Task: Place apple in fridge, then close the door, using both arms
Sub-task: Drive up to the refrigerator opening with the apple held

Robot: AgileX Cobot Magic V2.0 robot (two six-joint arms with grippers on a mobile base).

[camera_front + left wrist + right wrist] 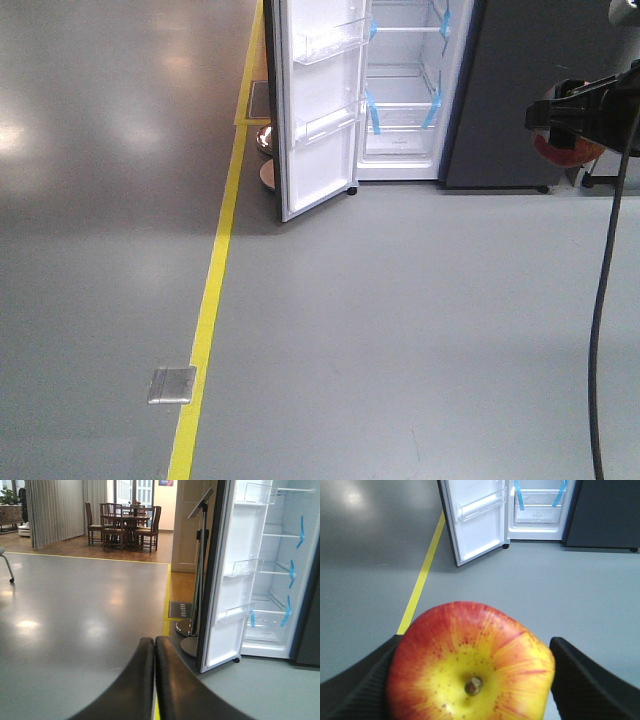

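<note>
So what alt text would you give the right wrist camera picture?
A red and yellow apple, stem toward the camera, fills the foreground, gripped between the right hand's black fingers. Beyond it, across grey floor with a yellow line, the fridge stands with its door open.

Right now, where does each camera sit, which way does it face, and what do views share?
Front view: high, looking down the floor to the open fridge; right claw with apple at right edge.
Left wrist: low, behind the shut left claw, facing the door.
Right wrist: behind the apple, facing the fridge; claw fingers flank it.
Shared: all see the door and yellow line.
</note>
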